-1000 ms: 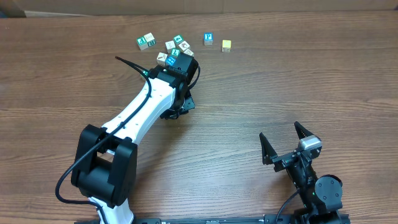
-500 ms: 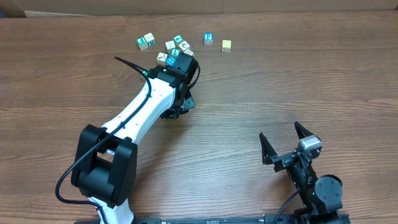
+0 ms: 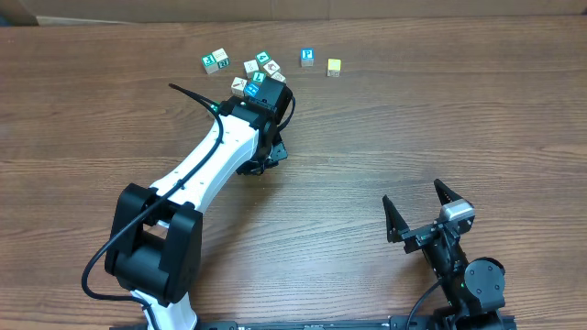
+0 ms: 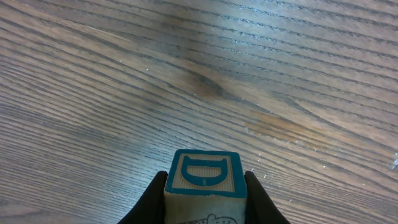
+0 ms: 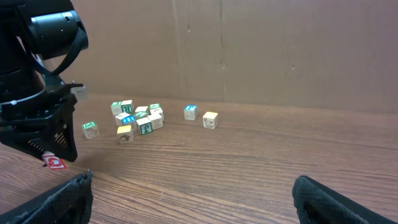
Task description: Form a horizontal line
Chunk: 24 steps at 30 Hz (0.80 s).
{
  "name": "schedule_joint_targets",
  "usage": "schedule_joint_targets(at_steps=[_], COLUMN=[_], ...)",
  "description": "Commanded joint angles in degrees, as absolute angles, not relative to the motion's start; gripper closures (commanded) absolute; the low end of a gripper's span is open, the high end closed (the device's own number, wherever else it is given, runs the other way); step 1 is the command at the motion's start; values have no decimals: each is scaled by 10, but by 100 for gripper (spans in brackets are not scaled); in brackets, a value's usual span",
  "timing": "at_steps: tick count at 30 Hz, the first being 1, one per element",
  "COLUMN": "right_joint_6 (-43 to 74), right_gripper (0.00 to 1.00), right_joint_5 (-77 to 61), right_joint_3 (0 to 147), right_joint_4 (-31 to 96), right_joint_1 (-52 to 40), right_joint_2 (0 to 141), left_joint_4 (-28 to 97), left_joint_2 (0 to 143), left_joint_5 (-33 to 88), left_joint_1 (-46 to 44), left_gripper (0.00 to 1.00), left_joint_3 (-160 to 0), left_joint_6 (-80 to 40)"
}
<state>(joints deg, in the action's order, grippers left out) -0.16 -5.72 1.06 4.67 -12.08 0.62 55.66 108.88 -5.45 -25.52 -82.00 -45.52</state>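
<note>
A cube (image 4: 205, 177) with a teal letter D on top sits between the black fingers of my left gripper (image 4: 205, 190), which is shut on it well above the wood. From overhead, the left gripper (image 3: 263, 163) points down a little in front of a jumble of white and teal cubes (image 3: 257, 73). To the right of the jumble, the horizontal line is two cubes side by side with a small gap: a blue-and-white cube (image 3: 308, 57) and a yellow cube (image 3: 334, 67). My right gripper (image 3: 413, 197) is open and holds nothing, near the table's front right.
A separate white-and-teal cube (image 3: 215, 61) lies at the left of the jumble. A brown cardboard wall (image 5: 249, 50) stands behind the cubes. The left arm (image 3: 206, 165) stretches diagonally across the wooden table (image 3: 440, 119).
</note>
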Motion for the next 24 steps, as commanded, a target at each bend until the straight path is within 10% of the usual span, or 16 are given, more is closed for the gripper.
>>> schedule_joint_targets(at_steps=[1, 24], right_joint_6=[2, 2], right_gripper=[0, 0], right_joint_5=[-53, -53], right_joint_3=[5, 5], right_joint_4=[44, 44], right_joint_1=[-119, -119], right_joint_2=[2, 2], left_joint_4=[554, 534], left_joint_2=[1094, 1094], left_joint_5=[-66, -66], left_joint_1=[-259, -265], left_gripper=[96, 96], left_joint_3=[-817, -817], left_joint_6=[-468, -446])
